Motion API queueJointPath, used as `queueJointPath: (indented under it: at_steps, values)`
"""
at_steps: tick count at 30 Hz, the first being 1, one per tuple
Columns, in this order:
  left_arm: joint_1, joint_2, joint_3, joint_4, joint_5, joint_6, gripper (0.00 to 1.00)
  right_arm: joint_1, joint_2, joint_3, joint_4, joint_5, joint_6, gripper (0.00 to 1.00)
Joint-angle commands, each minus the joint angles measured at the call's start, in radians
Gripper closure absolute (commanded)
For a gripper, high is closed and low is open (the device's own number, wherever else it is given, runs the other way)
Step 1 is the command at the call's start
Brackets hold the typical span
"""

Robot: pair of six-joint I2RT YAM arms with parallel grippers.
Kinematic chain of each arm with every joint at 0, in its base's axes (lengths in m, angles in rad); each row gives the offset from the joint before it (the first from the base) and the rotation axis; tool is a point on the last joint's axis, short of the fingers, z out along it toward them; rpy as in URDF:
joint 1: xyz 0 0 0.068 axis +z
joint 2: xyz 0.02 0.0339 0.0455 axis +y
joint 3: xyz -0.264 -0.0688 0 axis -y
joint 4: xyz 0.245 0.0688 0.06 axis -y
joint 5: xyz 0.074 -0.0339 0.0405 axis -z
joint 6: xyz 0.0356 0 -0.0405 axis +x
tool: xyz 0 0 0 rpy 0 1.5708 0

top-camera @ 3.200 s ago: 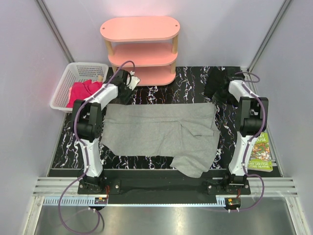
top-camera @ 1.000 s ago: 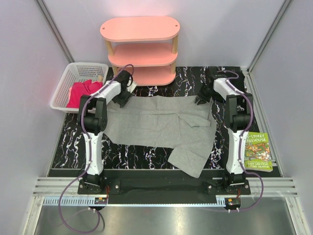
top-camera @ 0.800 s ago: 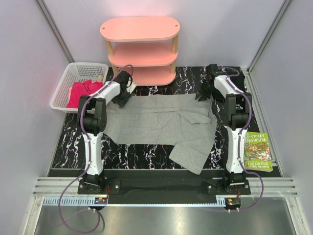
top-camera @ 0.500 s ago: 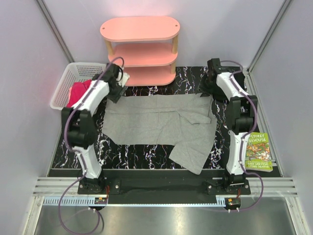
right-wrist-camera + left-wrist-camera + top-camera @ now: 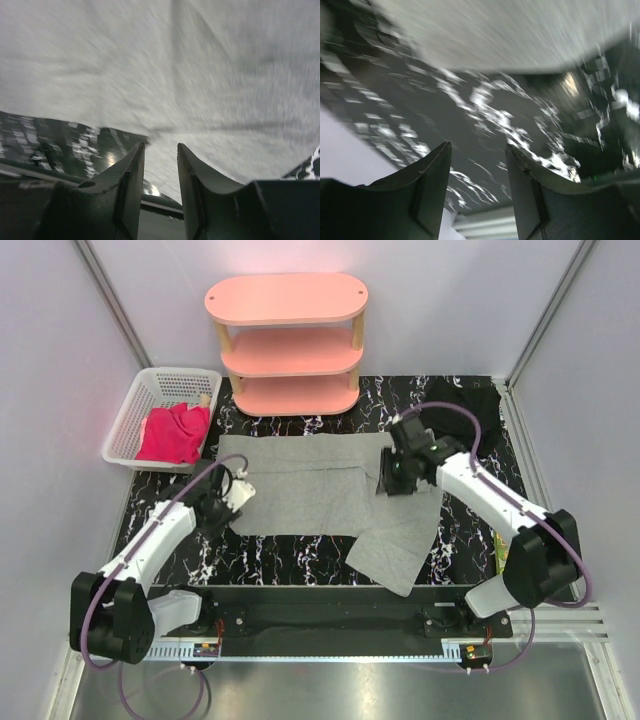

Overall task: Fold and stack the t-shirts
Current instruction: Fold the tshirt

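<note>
A large grey t-shirt [image 5: 320,485] lies spread flat on the black marbled table [image 5: 290,550], one part trailing toward the near edge [image 5: 392,558]. My left gripper [image 5: 238,502] hovers at the shirt's left edge; in the left wrist view its jaws [image 5: 479,147] stand open over bare table, the grey t-shirt [image 5: 495,30] just beyond. My right gripper [image 5: 388,480] hangs over the shirt's right part; in the right wrist view it [image 5: 161,146] is open above the grey cloth [image 5: 200,65], holding nothing. A black t-shirt [image 5: 470,400] lies at the back right. A magenta-pink one [image 5: 172,432] sits in the basket.
A white basket [image 5: 135,405] stands at the back left, on the table's corner. A pink three-tier shelf [image 5: 288,340] stands at the back centre. A sliver of a green book [image 5: 497,548] shows beside the right arm.
Both arms have drawn back from the shirt's far corners. The left gripper swung down to the shirt's left edge; the right came inward over its right part. The shirt lies let go and flat.
</note>
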Motion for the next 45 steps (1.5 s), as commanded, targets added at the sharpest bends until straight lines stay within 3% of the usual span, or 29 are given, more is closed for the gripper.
queueJointPath:
  at_steps: [1, 7, 12, 20, 24, 28, 33, 45]
  values:
    - [-0.004, -0.027, -0.058, 0.098, -0.001, 0.071, 0.47, 0.07, -0.007, -0.138, -0.032, 0.049, 0.004, 0.61]
    - [-0.004, 0.038, -0.095, 0.209, -0.002, 0.054, 0.45, 0.23, 0.025, -0.159, -0.099, 0.097, 0.008, 0.6]
    - [-0.004, 0.079, -0.038, 0.241, 0.036, -0.025, 0.43, 0.396, 0.033, -0.156, -0.156, 0.128, 0.059, 0.59]
    - [0.001, 0.168, -0.058, 0.298, -0.008, -0.035, 0.41, 0.648, 0.03, -0.197, -0.364, 0.25, 0.267, 0.52]
    - [0.013, 0.168, -0.026, 0.298, -0.008, -0.039, 0.41, 0.664, -0.121, -0.322, -0.357, 0.218, 0.433, 0.44]
    - [0.027, 0.176, -0.017, 0.298, -0.011, -0.041, 0.41, 0.662, -0.37, -0.464, -0.357, 0.307, 0.757, 0.4]
    - [0.033, 0.179, -0.011, 0.297, -0.007, -0.055, 0.41, 0.624, -0.59, -0.63, -0.32, 0.329, 0.887, 0.41]
    - [0.038, 0.193, 0.0, 0.296, -0.011, -0.072, 0.41, 0.612, -0.446, -0.691, -0.199, 0.282, 0.833, 0.44]
